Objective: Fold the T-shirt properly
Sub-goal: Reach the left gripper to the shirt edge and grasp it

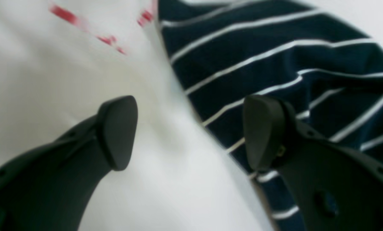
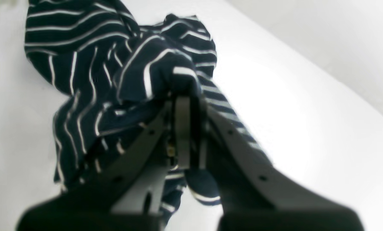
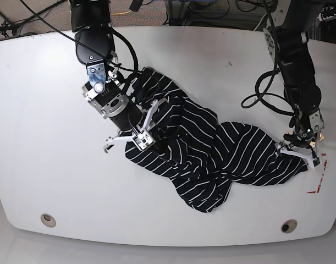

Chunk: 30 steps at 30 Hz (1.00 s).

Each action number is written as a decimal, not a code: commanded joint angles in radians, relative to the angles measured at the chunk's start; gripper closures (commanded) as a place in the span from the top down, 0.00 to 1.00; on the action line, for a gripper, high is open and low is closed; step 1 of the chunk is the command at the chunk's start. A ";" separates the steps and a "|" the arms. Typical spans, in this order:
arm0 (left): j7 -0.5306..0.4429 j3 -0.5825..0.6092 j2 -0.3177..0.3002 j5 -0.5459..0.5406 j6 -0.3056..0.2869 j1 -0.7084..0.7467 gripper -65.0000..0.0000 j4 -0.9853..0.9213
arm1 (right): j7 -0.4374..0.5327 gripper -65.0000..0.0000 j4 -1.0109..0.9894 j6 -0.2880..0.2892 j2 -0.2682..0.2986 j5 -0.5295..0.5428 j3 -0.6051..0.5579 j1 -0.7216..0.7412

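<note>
The T-shirt point(image 3: 211, 154), dark navy with thin white stripes, lies crumpled across the middle of the white table point(image 3: 47, 110). My right gripper point(image 2: 186, 96) is shut on a bunched fold of the T-shirt point(image 2: 92, 64); in the base view this gripper point(image 3: 146, 143) is at the shirt's left part. My left gripper point(image 1: 189, 131) stands open at the shirt's right edge, one finger over bare table and the other over the striped fabric point(image 1: 274, 64). The base view shows that gripper point(image 3: 301, 155) low at the shirt's right end.
Red tape marks point(image 3: 320, 179) sit on the table just right of the left gripper, blurred in the left wrist view point(image 1: 66, 16). Two round holes point(image 3: 47, 220) point(image 3: 288, 226) lie near the table's front edge. Cables hang behind both arms.
</note>
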 commanded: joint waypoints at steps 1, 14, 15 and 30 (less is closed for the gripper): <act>-0.065 0.002 -0.012 -0.005 -0.002 -0.061 0.74 -0.047 | 0.030 0.00 0.027 -0.005 0.000 0.006 0.003 0.009; -0.188 0.002 -0.003 -0.006 -0.002 -0.114 0.41 -0.251 | 0.030 0.00 0.041 -0.005 -0.003 0.019 0.143 -0.020; -0.195 0.002 -0.003 -0.006 -0.002 -0.114 0.27 -0.259 | 0.030 0.00 0.042 -0.005 -0.006 0.019 0.160 -0.021; -0.017 -0.021 -0.027 -0.008 -0.002 -0.037 0.00 0.170 | -0.024 0.00 0.050 -0.005 0.053 0.160 0.290 0.109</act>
